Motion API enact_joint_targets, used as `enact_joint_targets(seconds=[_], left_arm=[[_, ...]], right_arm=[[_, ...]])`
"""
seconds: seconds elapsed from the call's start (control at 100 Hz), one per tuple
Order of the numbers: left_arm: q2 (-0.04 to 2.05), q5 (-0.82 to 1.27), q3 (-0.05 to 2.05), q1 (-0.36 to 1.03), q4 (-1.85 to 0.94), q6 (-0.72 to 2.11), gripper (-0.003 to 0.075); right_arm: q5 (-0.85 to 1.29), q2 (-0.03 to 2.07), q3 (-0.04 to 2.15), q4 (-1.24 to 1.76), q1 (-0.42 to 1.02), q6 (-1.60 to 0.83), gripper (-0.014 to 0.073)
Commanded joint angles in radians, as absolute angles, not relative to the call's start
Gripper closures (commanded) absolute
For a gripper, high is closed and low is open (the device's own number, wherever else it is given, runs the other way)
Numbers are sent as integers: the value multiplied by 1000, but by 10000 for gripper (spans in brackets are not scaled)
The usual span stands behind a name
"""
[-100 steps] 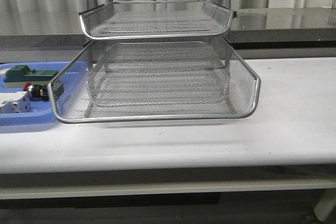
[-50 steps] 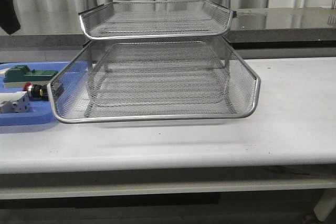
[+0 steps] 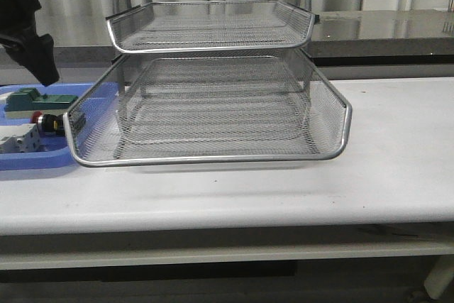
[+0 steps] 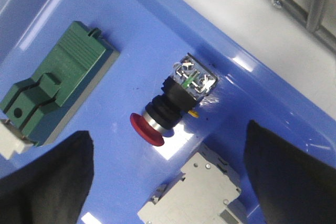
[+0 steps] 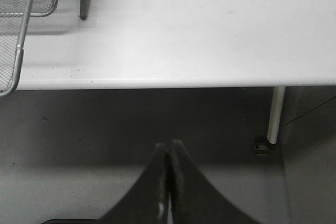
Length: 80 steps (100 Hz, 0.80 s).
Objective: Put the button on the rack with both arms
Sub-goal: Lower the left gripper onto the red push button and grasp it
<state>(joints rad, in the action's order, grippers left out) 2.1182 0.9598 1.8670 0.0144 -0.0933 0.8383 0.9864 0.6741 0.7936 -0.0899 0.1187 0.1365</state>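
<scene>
Left gripper (image 4: 168, 182) is seen with its fingers spread wide at the bottom of the left wrist picture, and the button (image 4: 170, 106) is seen lying on its side in the blue tray (image 4: 136, 40), between the green block (image 4: 52, 95) and the white block (image 4: 197, 195). Small, hard and light is how the button is judged, and its round black body may roll, so a pinch across that middle part is best, with little room left beside the two blocks. Right gripper (image 5: 169, 182) is pressed shut high off the table edge (image 5: 173, 82), while the rack (image 3: 206, 104) is seen open at the front in the middle of the front picture.
</scene>
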Motion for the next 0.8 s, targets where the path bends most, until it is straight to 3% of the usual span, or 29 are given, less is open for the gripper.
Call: enact_joint_targets(seconds=[0.0,0.79], left_arm=[[2092,930,1917,25,-99,853,162],[2311,1006,2149,25,-83,904,162]], right_arm=[[927,672,826,-108,115,136,660],[927,672,826,-108,115,136,660]])
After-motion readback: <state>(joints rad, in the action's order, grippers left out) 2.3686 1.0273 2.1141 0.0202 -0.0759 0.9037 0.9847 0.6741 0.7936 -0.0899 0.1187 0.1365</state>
